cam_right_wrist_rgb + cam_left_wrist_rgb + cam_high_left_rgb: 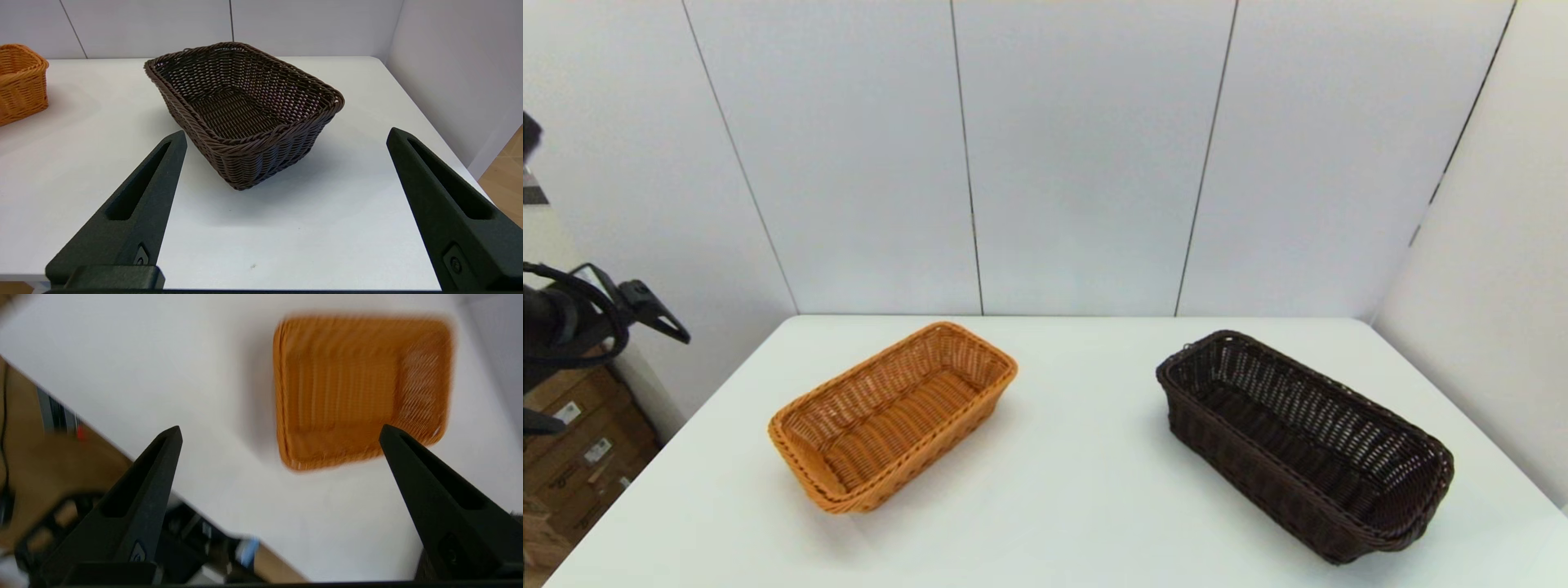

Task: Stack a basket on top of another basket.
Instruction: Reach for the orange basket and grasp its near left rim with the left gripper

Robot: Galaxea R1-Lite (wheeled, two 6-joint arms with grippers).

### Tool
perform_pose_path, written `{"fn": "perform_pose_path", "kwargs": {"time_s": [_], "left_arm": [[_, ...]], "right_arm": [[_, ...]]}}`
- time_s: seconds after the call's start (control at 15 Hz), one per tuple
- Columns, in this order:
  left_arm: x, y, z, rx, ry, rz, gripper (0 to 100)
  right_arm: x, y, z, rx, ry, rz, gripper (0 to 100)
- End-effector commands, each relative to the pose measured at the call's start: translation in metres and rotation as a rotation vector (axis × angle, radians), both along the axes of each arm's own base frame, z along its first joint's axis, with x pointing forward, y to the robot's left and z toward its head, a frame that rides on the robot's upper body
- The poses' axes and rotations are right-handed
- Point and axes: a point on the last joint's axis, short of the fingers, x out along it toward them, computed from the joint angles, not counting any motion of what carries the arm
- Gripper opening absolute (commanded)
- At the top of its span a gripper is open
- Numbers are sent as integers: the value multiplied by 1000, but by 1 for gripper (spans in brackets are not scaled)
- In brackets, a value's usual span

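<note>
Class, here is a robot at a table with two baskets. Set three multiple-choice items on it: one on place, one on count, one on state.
1. The dark basket sits on which side of the orange basket?
A robot's left
B robot's right
C inside it

2. How many baskets are on the table?
A one
B two
C three

3. The right gripper is
A open, holding nothing
B shut on the dark basket
C shut on the orange basket

Answers: 1 B, head view shows it; 2 B, one of each colour; 3 A, jaws spread wide, short of the basket.

Dark basket [1307, 445], orange basket [892, 415], apparently unstacked
</note>
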Motion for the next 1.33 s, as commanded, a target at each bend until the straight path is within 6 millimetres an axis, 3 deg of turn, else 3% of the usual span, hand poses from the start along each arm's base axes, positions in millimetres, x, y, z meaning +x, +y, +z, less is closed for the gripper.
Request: {"fn": "perform_pose_path", "kwargs": {"time_s": [0.07,0.73,1.33], "left_arm": [[41,-4,-48,-194,267,-52,100],[76,-8,-117,-339,537,-123,100],[131,-7,-196,-342,609,-103,100]], "right_arm": [[0,0,0,0,2,0,100],[0,0,0,0,2,0,100],[0,0,0,0,2,0,100]]}}
